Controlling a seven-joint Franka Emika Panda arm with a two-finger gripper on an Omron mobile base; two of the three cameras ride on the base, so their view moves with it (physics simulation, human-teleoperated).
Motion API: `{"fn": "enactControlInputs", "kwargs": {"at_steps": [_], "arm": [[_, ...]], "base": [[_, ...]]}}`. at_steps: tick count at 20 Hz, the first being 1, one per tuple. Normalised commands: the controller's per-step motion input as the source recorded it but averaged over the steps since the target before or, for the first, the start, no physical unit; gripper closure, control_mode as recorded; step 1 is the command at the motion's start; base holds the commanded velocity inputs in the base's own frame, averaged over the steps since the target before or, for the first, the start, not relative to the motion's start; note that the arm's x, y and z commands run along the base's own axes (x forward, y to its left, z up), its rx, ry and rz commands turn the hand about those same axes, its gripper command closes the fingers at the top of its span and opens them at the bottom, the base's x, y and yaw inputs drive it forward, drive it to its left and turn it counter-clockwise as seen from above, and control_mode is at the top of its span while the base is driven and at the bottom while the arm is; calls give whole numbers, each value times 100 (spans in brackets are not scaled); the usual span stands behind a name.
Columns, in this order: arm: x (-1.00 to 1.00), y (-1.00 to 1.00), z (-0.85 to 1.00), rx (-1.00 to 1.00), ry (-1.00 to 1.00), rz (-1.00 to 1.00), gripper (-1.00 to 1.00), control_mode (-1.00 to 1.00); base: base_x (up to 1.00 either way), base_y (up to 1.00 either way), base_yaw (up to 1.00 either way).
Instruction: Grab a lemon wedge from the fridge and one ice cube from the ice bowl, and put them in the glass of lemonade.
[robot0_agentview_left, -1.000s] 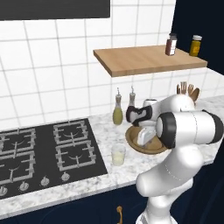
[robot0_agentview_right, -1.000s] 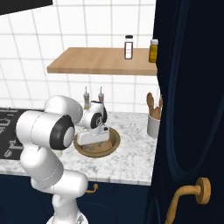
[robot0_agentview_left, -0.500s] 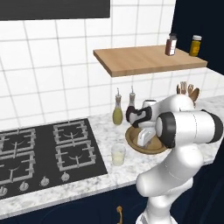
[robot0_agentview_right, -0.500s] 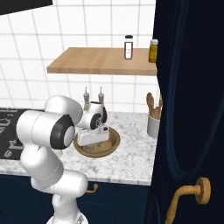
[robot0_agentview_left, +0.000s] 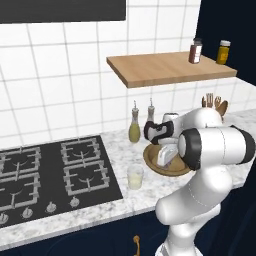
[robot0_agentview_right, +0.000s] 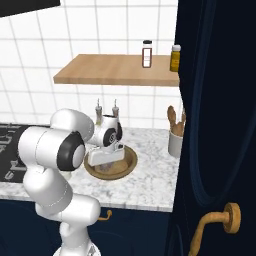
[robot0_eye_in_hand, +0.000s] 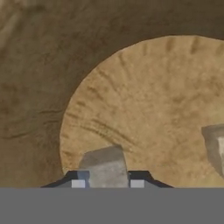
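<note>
Gripper (robot0_eye_in_hand: 107, 181): reaching down into the ice bowl, fingers clenching on one grey ice cube (robot0_eye_in_hand: 105, 167) sitting between the two dark tips at the bottom of the hand view.
Second ice cube (robot0_eye_in_hand: 215, 144): lying apart on the bowl floor, at the right edge of the hand view.
Ice bowl (robot0_agentview_left: 152, 163): sitting on the marble counter (robot0_agentview_left: 145, 192) just right of the stove, tan-brown, wide and shallow; also showing in the right base view (robot0_agentview_right: 129, 162) under the white hand.
Glass of lemonade (robot0_agentview_left: 135, 177): standing upright on the counter, near the bowl's left rim, beside the stove's right edge.
Stove (robot0_agentview_left: 45, 172): lying black along the counter's left part.
Two bottles (robot0_agentview_left: 134, 125): standing by the tiled wall behind the bowl.
Utensil cup (robot0_agentview_right: 175, 142): standing right of the bowl, holding wooden tools.
Shelf (robot0_agentview_left: 165, 68): hanging above, carrying two small jars.
</note>
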Motion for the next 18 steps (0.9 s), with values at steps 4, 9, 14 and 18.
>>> {"fn": "enactControlInputs", "kwargs": {"at_steps": [4,9,14,18], "arm": [[-18,0,0,0,0,0,100,-100],[-39,3,63,0,-11,0,100,-100],[-36,6,63,0,-10,-2,100,-100],[-66,30,34,0,-2,-21,100,-100]], "base": [[0,0,0],[0,0,0],[0,0,0],[0,0,0]]}}
